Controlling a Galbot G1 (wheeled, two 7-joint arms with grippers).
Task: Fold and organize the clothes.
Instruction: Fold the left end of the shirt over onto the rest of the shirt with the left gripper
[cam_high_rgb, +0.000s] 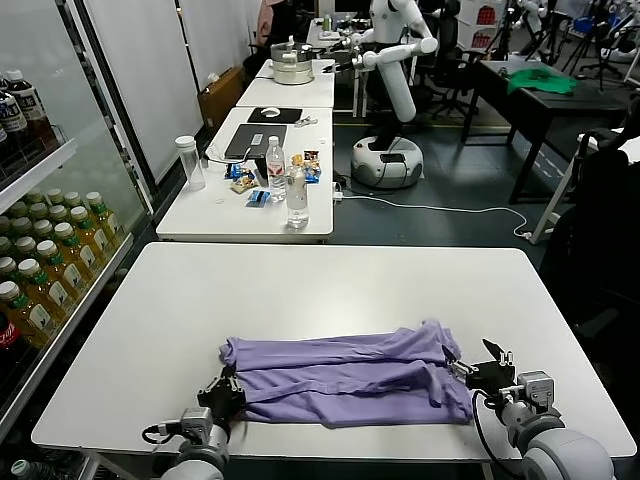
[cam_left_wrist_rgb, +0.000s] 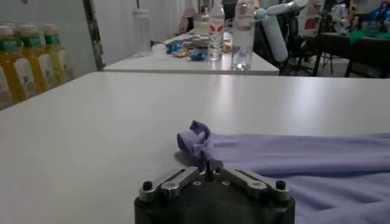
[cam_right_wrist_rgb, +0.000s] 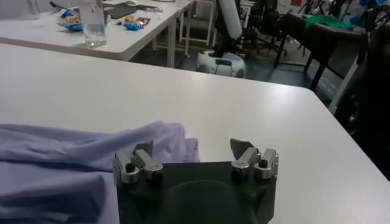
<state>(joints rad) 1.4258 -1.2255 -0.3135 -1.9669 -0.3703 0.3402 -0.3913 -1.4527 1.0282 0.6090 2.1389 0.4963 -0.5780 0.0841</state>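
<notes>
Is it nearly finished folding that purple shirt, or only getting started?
Partway, it seems. The lavender T-shirt already lies folded into a long strip on the white table. The left gripper is shut on its near-left edge; the right gripper waits open at the other end. Further folds remain.

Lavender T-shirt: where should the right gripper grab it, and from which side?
Grip the near right corner of the lavender T-shirt, approaching low from the table's near edge. It lies in a flat strip with its bunched right end just ahead of the open right gripper. The left gripper is already shut on the left end.
</notes>
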